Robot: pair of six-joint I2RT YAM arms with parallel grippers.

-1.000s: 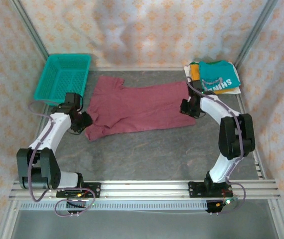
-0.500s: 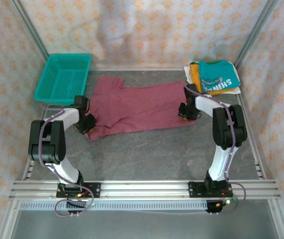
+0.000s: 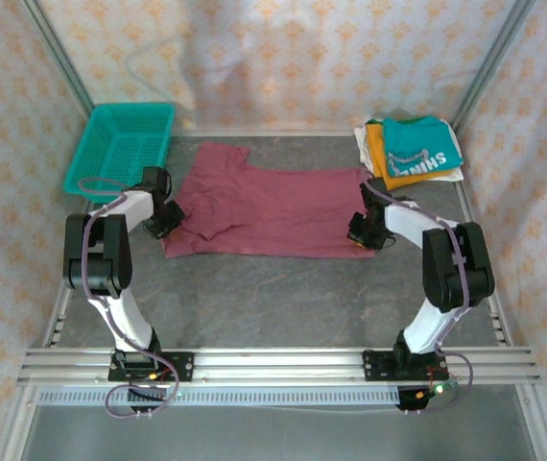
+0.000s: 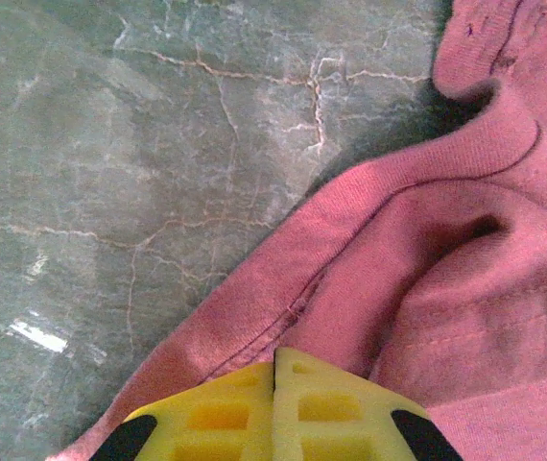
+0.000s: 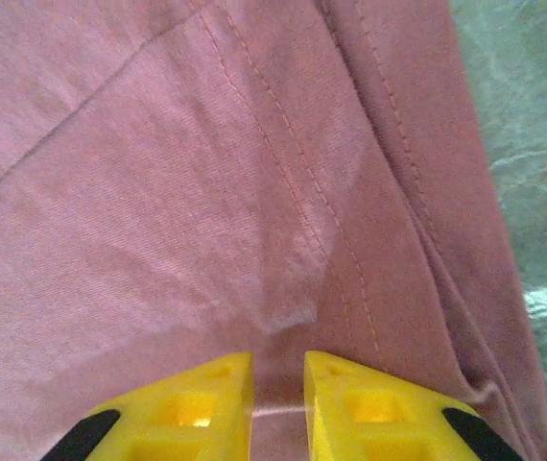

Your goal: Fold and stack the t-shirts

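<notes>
Left tool (image 4: pixel 275 370) is closed and right tool (image 5: pixel 277 375) part open at the maroon t-shirt (image 3: pixel 273 206), now stretched straighter.

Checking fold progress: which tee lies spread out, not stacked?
The maroon tee, flat mid-table. The teal tee and orange-yellow tee sit folded in the far-right pile.

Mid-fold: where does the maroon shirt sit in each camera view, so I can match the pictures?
Top external: maroon shirt spread flat across the middle of the table.
Left wrist: lower right, its edge running diagonally.
Right wrist: covers most of the picture, left and centre.
Shared landmark: the grey marbled table beside the cloth.
</notes>
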